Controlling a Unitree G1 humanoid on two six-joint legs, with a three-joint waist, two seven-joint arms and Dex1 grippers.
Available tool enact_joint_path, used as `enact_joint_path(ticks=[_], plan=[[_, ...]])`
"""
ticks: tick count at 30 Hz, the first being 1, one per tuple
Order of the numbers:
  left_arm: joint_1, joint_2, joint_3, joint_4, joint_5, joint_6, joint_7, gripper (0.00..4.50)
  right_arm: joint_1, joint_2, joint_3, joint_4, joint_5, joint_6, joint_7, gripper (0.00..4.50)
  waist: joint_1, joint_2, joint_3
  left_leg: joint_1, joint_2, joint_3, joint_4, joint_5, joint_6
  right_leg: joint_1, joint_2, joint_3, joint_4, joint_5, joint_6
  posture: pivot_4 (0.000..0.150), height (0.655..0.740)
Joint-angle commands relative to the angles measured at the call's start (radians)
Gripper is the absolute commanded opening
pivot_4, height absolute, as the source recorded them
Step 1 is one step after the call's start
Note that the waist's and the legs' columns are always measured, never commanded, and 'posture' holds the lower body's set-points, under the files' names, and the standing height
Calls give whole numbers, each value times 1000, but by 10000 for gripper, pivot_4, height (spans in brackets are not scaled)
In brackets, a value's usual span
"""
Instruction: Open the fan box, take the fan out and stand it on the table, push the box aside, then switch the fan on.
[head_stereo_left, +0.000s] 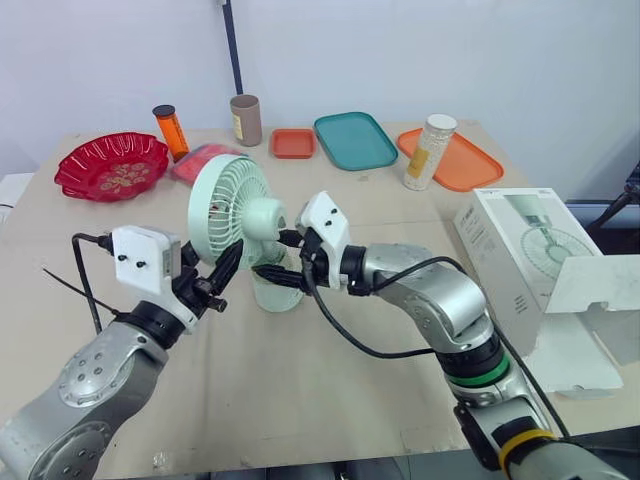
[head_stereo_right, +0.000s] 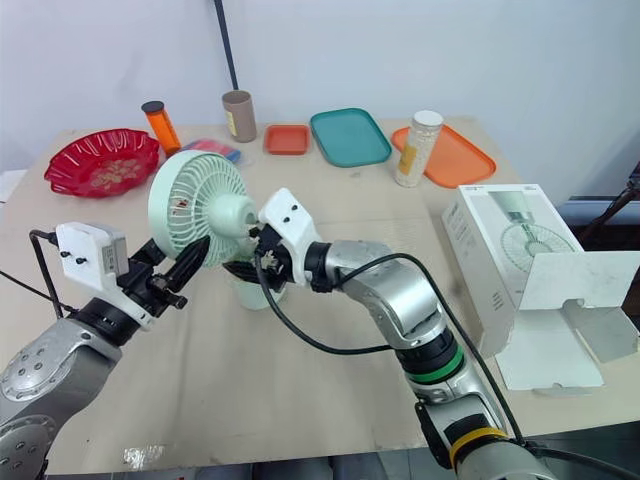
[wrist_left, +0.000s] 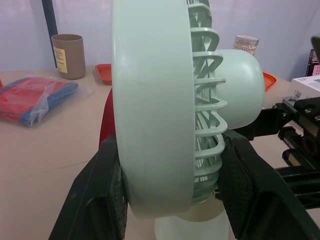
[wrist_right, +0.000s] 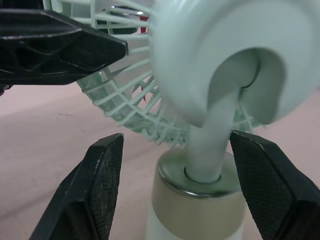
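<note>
The mint-green fan (head_stereo_left: 232, 208) stands upright on its pale base (head_stereo_left: 276, 296) in the middle of the table. My left gripper (head_stereo_left: 222, 276) reaches in from the left; in the left wrist view its fingers (wrist_left: 98, 200) press the front rim and rear cage of the fan head (wrist_left: 155, 110). From the right, my right gripper (head_stereo_left: 274, 264) stands open around the stem (wrist_right: 212, 135), with its fingertips (wrist_right: 102, 187) apart from the base (wrist_right: 195, 212). The white fan box (head_stereo_left: 515, 255) lies at the table's right edge with its flap (head_stereo_left: 600, 285) open.
Along the back stand a red bowl (head_stereo_left: 112, 165), an orange bottle (head_stereo_left: 171, 131), a brown cup (head_stereo_left: 246, 120), a small orange tray (head_stereo_left: 293, 143), a teal tray (head_stereo_left: 355, 140), and a canister (head_stereo_left: 430, 150) beside an orange tray (head_stereo_left: 465, 165). A red-blue packet (head_stereo_left: 198, 160) lies behind the fan.
</note>
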Motion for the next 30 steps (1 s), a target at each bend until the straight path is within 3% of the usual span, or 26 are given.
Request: enact_joint_path(ticks=[1, 12, 14, 16, 17, 20, 22, 30], plan=[[-22, -3, 9, -44, 14, -24, 0, 19143, -23, 9, -7, -3, -16, -14, -8, 34355, 0, 0, 0, 0, 0, 0, 0, 0, 0, 0, 0, 0, 0, 0, 0, 1500, 7400], [-7, 6, 3, -47, 46, -17, -21, 19143, -25, 14, -17, 1, -40, -20, -15, 34355, 0, 0, 0, 0, 0, 0, 0, 0, 0, 0, 0, 0, 0, 0, 0, 1500, 7400], [-13, 0, -7, -49, 49, -14, -20, 19143, -25, 20, -17, 1, -41, -21, -17, 30046, 0, 0, 0, 0, 0, 0, 0, 0, 0, 0, 0, 0, 0, 0, 0, 1500, 7400], [-14, -3, -11, -49, 51, -13, -23, 19143, -25, 27, -15, 0, -41, -20, -18, 22083, 0, 0, 0, 0, 0, 0, 0, 0, 0, 0, 0, 0, 0, 0, 0, 1500, 7400], [-13, -4, -11, -48, 52, -14, -24, 19143, -25, 29, -14, 0, -41, -20, -18, 20774, 0, 0, 0, 0, 0, 0, 0, 0, 0, 0, 0, 0, 0, 0, 0, 1500, 7400], [-6, -2, -7, -50, 52, -14, -29, 19143, -27, 36, -16, 1, -43, -19, -20, 8096, 0, 0, 0, 0, 0, 0, 0, 0, 0, 0, 0, 0, 0, 0, 0, 1500, 7400], [-8, -2, -5, -49, 51, -12, -29, 19143, -28, 38, -18, 2, -45, -20, -18, 3722, 0, 0, 0, 0, 0, 0, 0, 0, 0, 0, 0, 0, 0, 0, 0, 1500, 7400], [-16, -2, -6, -51, 43, -6, -24, 19143, -19, 41, -15, -3, -50, -22, -13, 3541, 0, 0, 0, 0, 0, 0, 0, 0, 0, 0, 0, 0, 0, 0, 0, 1500, 7400]])
